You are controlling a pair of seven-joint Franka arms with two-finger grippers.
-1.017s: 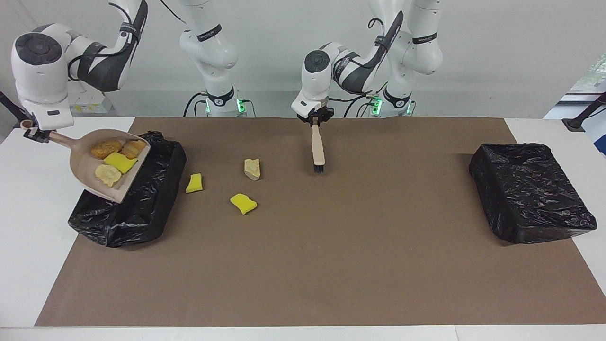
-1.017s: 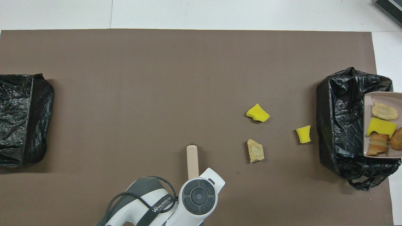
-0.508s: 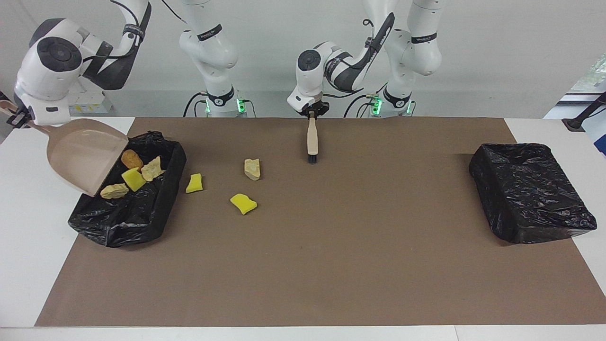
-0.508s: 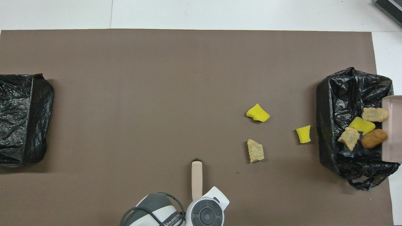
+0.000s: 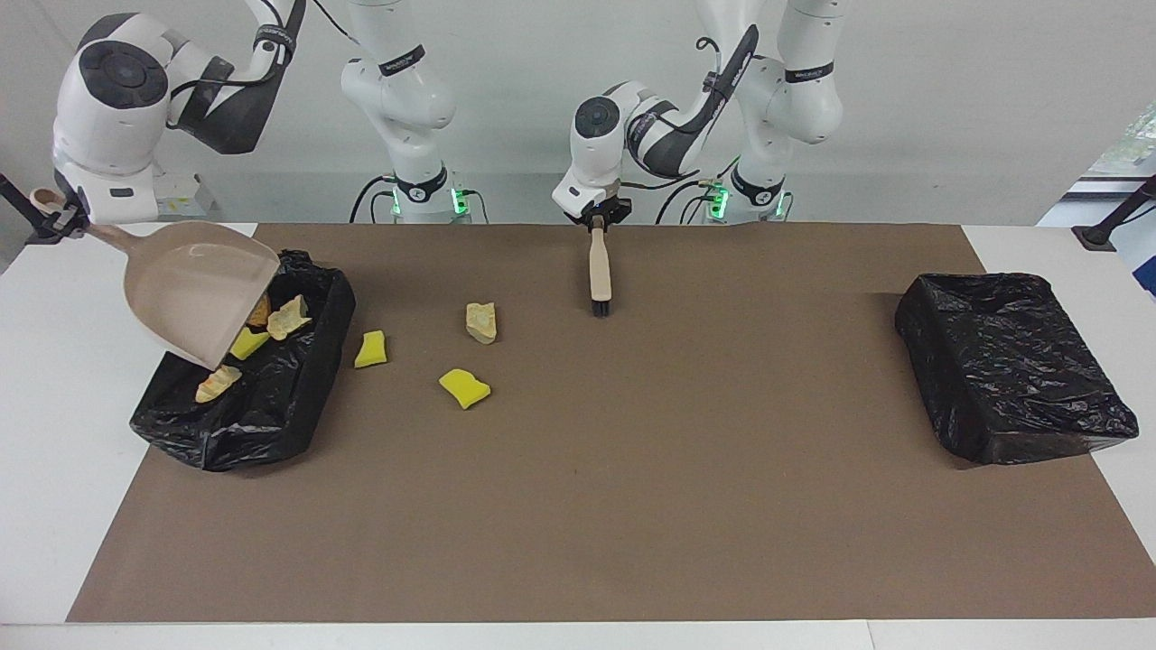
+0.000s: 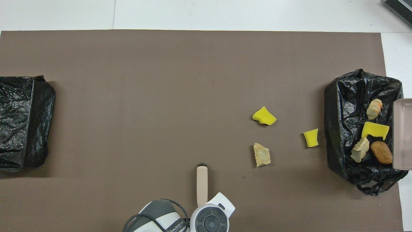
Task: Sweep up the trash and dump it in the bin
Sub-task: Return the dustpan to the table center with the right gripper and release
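- While the right arm is reaching out past its own end of the brown mat point(image 5: 632, 469), the right hand point(image 5: 56, 227) is clamping the handle of the beige dustpan point(image 5: 194, 289) and holding it up in the air.
- The dustpan is tilting steeply down from that hand, with its wide mouth hanging over the black-lined bin point(image 5: 298, 397) below it.
- Four pieces of the trash are lying inside this bin, under and just beside the pan's mouth: a tan lump point(image 5: 217, 384), a yellow sponge chunk point(image 5: 246, 343), a beige lump point(image 5: 289, 316) and a brown piece point(image 6: 381, 152).
- Three more pieces are lying on the mat between the two hands: a yellow chunk point(image 5: 370, 349) just beside the bin, a beige lump point(image 5: 481, 321) closer to the left hand, and another yellow chunk point(image 5: 464, 387) near them.
- The left hand point(image 5: 597, 219) is hanging low over the robots' edge of the mat, its fingers gripping the top of the brush point(image 5: 600, 271).
- The brush is pointing out over the mat from that hand, bristles at the far end.
- A second black-lined bin point(image 5: 1011, 366) is sitting at the left arm's end of the bench point(image 5: 54, 469), well apart from both hands.
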